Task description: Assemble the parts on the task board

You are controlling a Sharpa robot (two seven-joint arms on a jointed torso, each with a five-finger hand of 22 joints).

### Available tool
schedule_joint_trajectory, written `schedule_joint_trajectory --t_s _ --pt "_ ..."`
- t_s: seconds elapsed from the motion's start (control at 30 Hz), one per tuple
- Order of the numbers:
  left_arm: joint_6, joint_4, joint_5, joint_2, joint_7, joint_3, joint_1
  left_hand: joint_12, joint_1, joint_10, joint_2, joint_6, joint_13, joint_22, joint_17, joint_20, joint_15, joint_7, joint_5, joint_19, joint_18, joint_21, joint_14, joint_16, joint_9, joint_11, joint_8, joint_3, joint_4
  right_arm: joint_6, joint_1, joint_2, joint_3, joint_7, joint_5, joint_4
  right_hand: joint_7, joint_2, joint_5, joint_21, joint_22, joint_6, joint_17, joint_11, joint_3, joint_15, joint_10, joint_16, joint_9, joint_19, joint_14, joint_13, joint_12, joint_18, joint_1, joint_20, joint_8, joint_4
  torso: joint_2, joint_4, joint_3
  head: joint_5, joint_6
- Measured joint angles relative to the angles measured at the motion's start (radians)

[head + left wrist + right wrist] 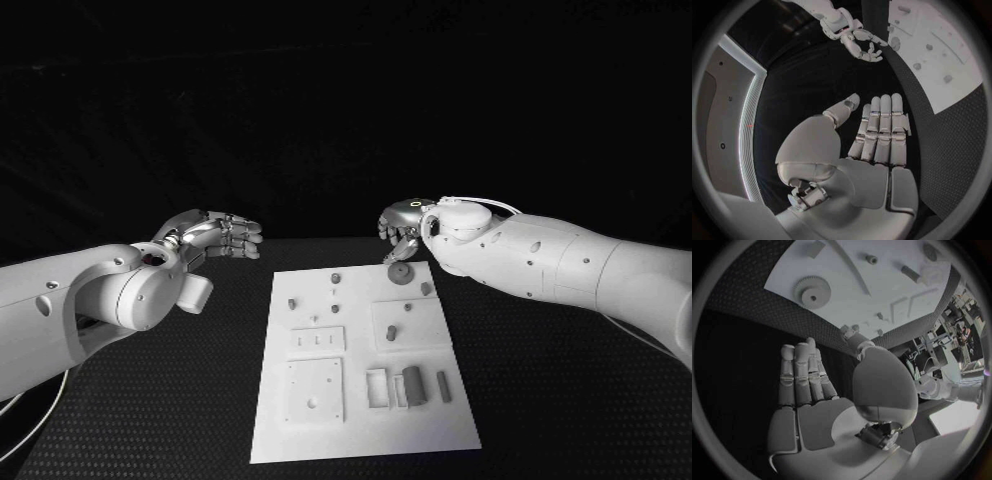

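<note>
White and rigid, the task board (pixel 361 400) lies flat on the black table (pixel 173 420) with its long axis running away from the robot; it looks a stiff plate that need not be lifted. At the board's far right corner lies a grey gear (pixel 400 273), lying flat with its axis upright, probably light, hard and a little slippery, so best pinched across its toothed rim. Just beyond that corner the right hand (pixel 407 226) hovers empty with fingers partly curled, and off the board's far left corner the left hand (pixel 219 236) is likewise part open and empty.
</note>
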Motion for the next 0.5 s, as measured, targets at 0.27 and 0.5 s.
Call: schedule_joint_trajectory --t_s 0.27,0.5 --pt "0.000 -0.004 -0.004 0.004 0.000 0.000 0.000 0.000 0.000 0.000 0.000 0.000 0.001 0.001 0.000 0.000 0.000 0.000 0.000 0.000 0.000 0.000 0.000 -0.003 0.001 0.000 0.000 0.000 0.000 0.013 -0.001 -0.005 -0.034 -0.009 -0.083 -0.001 0.014 -0.002 0.000 0.000 -0.001 -0.039 -0.058 0.013 0.102 0.005 0.007 0.040 -0.015 -0.007 -0.016 -0.087 -0.073 0.016 -0.093 0.007 -0.030 -0.123 0.001 -0.0012 0.0001 -0.002 0.005" --pt "0.001 -0.006 -0.005 0.007 0.000 -0.002 0.000 -0.004 0.000 0.000 0.000 0.000 0.002 0.001 0.001 0.000 0.002 0.000 0.000 0.000 0.000 0.000 -0.002 -0.003 0.001 0.000 0.000 0.000 0.000 0.024 -0.001 -0.002 -0.050 -0.009 -0.109 -0.013 0.021 0.002 0.000 0.001 -0.001 -0.042 -0.074 0.013 0.122 0.004 0.007 0.049 -0.018 -0.007 -0.021 -0.104 -0.087 0.017 -0.097 0.007 -0.030 -0.144 0.001 0.0017 -0.0008 -0.008 0.003"
